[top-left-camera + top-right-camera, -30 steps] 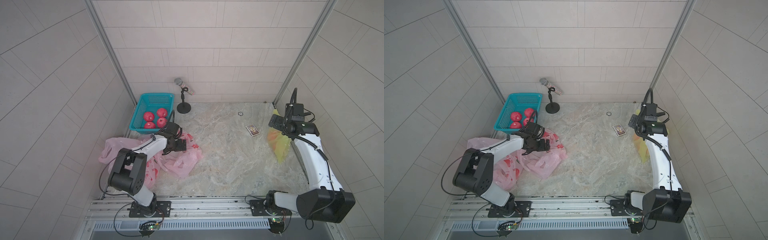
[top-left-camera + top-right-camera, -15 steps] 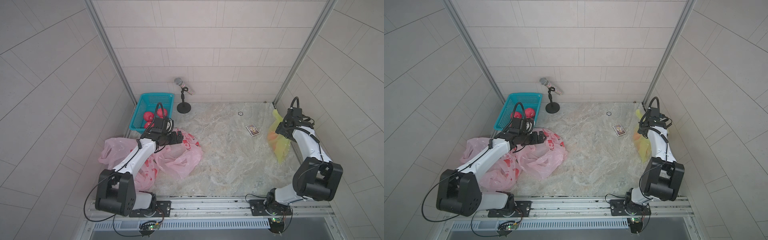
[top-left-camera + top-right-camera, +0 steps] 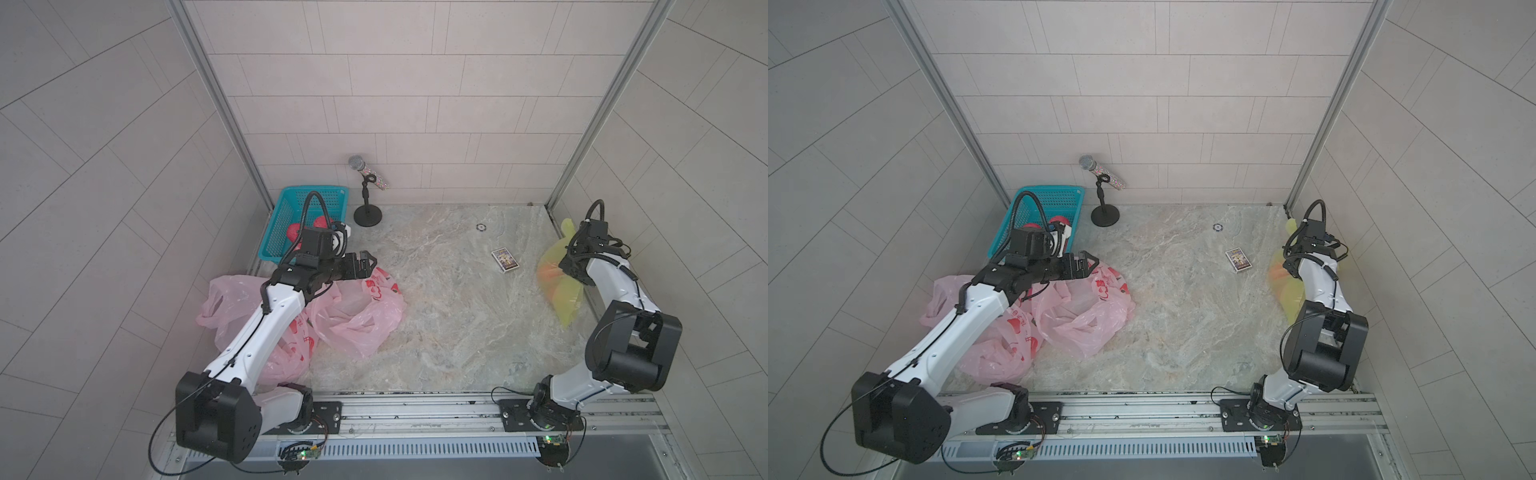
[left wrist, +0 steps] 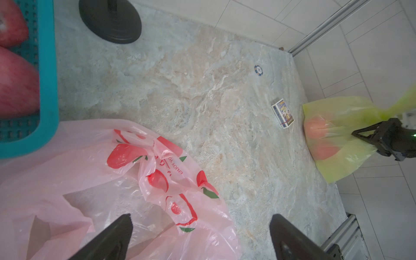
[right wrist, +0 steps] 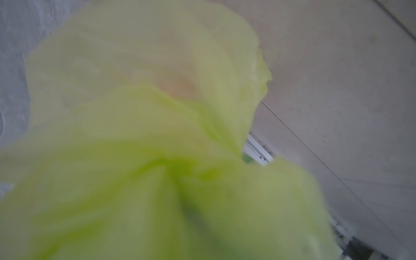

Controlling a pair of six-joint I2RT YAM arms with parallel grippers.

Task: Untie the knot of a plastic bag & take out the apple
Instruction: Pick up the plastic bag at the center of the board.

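Observation:
A tied yellow-green plastic bag leans against the right wall. An orange-red apple shows through its film. My right gripper reaches down onto the bag's upper part. Its wrist view is filled with blurred bag film that gathers toward the jaws, which look shut on it. The knot itself is hidden. My left gripper hovers open above the pink bags, holding nothing.
Crumpled pink bags lie at the left under my left arm. A teal basket with red apples stands at the back left, beside a microphone stand. A small card box and a chip lie on the stone floor.
My right arm came down from a raised pose onto the yellow-green bag and its jaws closed. My left gripper lifted off the pink bags and stayed above them, staying open.

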